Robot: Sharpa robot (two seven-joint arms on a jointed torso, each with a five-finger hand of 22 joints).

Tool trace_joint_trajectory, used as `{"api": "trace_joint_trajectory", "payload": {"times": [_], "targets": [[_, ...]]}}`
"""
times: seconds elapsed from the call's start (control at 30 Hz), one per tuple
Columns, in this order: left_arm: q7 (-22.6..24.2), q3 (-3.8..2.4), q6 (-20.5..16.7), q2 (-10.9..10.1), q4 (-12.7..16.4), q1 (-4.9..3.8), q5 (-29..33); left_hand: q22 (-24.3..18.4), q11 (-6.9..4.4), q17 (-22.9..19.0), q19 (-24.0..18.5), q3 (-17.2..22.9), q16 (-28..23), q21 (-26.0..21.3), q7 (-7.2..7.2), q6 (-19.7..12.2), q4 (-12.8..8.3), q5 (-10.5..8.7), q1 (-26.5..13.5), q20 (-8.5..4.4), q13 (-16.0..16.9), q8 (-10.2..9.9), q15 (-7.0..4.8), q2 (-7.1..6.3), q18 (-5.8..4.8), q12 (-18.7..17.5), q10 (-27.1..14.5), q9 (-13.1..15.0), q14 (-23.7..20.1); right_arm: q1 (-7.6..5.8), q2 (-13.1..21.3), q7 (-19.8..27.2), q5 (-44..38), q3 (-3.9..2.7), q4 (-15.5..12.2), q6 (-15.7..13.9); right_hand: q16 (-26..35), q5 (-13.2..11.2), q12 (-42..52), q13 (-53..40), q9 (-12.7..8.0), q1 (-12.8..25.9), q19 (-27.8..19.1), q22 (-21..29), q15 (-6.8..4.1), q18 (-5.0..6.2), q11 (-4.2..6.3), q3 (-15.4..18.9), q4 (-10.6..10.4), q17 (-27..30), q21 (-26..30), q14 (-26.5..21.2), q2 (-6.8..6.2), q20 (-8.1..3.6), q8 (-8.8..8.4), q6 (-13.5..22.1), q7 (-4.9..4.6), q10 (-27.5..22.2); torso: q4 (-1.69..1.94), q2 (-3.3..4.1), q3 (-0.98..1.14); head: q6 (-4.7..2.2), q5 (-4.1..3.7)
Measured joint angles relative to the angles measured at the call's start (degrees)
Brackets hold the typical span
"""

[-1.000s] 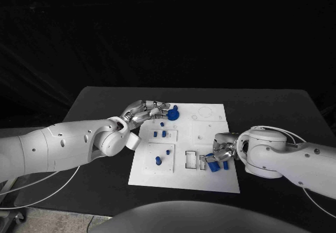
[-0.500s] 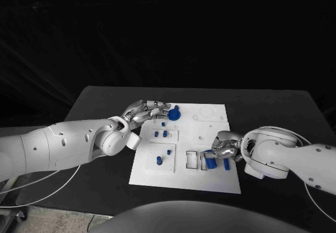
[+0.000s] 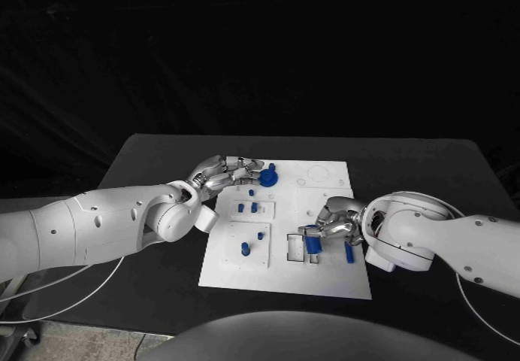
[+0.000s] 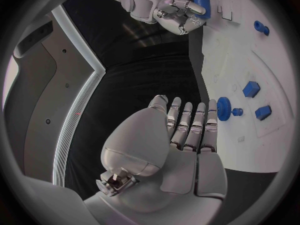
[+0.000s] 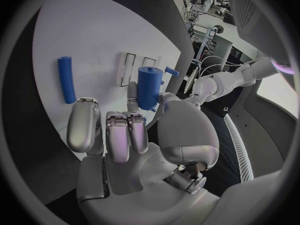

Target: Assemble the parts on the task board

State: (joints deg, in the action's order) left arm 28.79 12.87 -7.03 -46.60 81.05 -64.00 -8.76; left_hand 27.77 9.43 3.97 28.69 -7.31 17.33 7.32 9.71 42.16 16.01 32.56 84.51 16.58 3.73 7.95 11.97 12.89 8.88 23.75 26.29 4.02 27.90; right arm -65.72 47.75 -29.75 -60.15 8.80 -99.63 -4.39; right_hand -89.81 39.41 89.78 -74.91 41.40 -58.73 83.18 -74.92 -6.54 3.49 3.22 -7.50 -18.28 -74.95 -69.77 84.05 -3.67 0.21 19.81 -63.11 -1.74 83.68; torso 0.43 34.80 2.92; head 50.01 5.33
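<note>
The white task board [image 3: 284,265] lies mid-table. My right hand [image 3: 338,219] pinches a short blue cylinder [image 3: 312,235] level just above the board, beside the rectangular slots [image 3: 294,247]; the right wrist view shows the cylinder [image 5: 149,87] between thumb and fingers of that hand [image 5: 134,130]. A blue rod [image 3: 349,251] lies flat on the board to the right of it, but to its left in the right wrist view [image 5: 66,79]. My left hand [image 3: 225,174] hovers at the board's far left corner, fingers stretched out and holding nothing [image 4: 187,135], next to a blue gear-shaped knob [image 3: 267,177].
Small blue pieces stand in the left-hand plates of the board: two [image 3: 248,207] in the upper plate, two [image 3: 252,241] in the lower one. Black table surface [image 3: 433,173] surrounds the board on all sides.
My right hand has carried the blue cylinder leftward, away from the lying rod and toward the rectangular slots. The left hand has stayed put.
</note>
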Motion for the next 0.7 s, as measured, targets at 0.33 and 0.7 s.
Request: {"api": "trace_joint_trajectory", "payload": {"times": [0.33,0.7], "targets": [[-0.15,0.00,0.28,-0.02,0.03,0.03,0.00,0.00,0.00,0.00,0.00,0.00,0.00,0.00,0.00,0.00,0.00,0.22,0.00,0.00,0.00,0.00,0.00,0.00,0.00,0.00,0.00,0.00,0.00,1.71,-2.65,-0.14,-1.04,-0.10,2.26,-0.09,0.00,-8.86,0.00,-0.04,-0.77,3.12,-0.41,0.00,0.60,-0.01,-0.31,-0.73,-0.71,0.01,0.91,-0.04,1.54,0.41,-1.21,1.02,-0.19,0.30,-0.01,0.12,0.02,0.00,0.41],[-0.27,0.01,0.41,0.07,-0.06,0.05,0.00,0.01,0.00,0.00,0.00,0.16,0.00,0.22,0.00,0.00,-0.16,0.22,0.00,0.00,0.00,0.00,0.00,0.00,0.00,0.00,0.00,0.00,0.00,2.08,-3.58,-0.31,-2.09,-0.18,2.45,0.03,0.00,-12.98,0.00,-0.03,-1.62,4.41,-0.41,0.01,0.59,0.00,-0.47,-3.00,1.11,0.01,1.13,-0.04,1.27,0.41,-1.86,1.29,0.15,0.46,-0.02,0.04,0.03,0.00,0.46]]}}
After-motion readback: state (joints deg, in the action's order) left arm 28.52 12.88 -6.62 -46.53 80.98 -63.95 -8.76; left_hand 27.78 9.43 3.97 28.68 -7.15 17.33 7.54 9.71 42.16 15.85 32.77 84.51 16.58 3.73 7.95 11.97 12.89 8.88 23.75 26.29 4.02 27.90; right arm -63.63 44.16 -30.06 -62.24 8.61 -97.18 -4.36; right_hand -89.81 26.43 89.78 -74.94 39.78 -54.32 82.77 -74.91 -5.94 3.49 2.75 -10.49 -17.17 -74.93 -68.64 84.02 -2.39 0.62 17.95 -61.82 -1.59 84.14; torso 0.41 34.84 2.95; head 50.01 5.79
